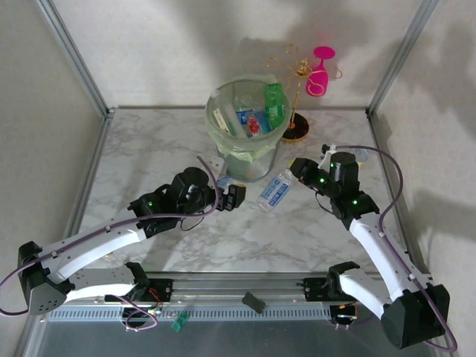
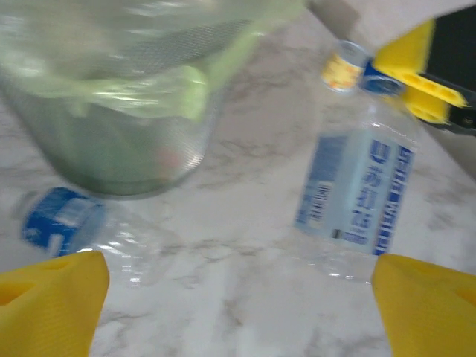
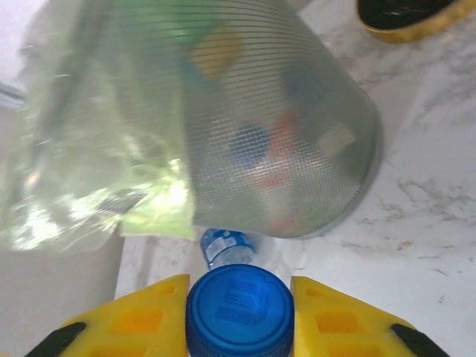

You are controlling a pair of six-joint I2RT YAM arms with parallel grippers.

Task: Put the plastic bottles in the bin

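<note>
We find the bin [image 1: 245, 141] mid-table [image 1: 149, 163], with several bottles [image 1: 275, 104] inside. Before its base lies the right-hand bottle [image 1: 276, 190], and the left-hand bottle [image 2: 67, 219] just beside the base. The wire stand [image 1: 296, 130] stands behind, right.

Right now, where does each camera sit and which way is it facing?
Top external: high behind the robot, looking down on the table; left arm and right arm show.
Left wrist: on the left arm, facing the bin and a clear bottle; open left end effector, yellow fingers at bottom corners.
Right wrist: on the right arm, facing the bin; right end effector shut on that bottle's cap.
Shared: both wrist views catch bin and bottle.
</note>
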